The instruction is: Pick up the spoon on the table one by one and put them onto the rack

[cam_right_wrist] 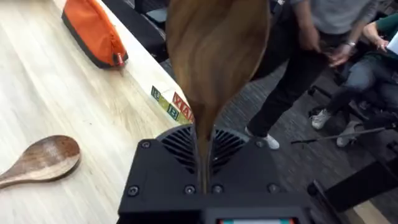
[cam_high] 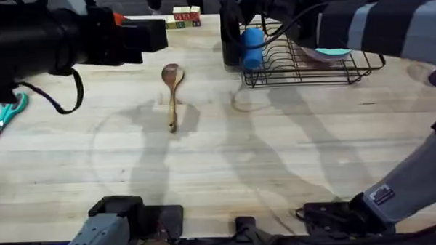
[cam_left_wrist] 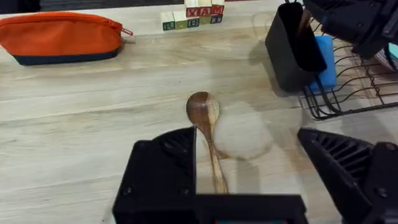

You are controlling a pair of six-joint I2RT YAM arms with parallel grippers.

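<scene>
Beside rack (cam_high: 310, 65), blocks (cam_high: 186, 19), scissors (cam_high: 5, 117)

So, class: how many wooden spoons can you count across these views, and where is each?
2. One spoon lies on the table; the other spoon is clamped in the right gripper by the rack.

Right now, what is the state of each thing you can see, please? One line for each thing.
Spoon on the table: lying flat, not held.
Second spoon: held by its handle in the right gripper, bowl away from the fingers.
Left gripper: open, above the lying spoon's handle.
Rack: upright on the table, with a blue thing in it.
Utensil holder: upright at the rack's end.
Orange pouch: zipped shut.
</scene>
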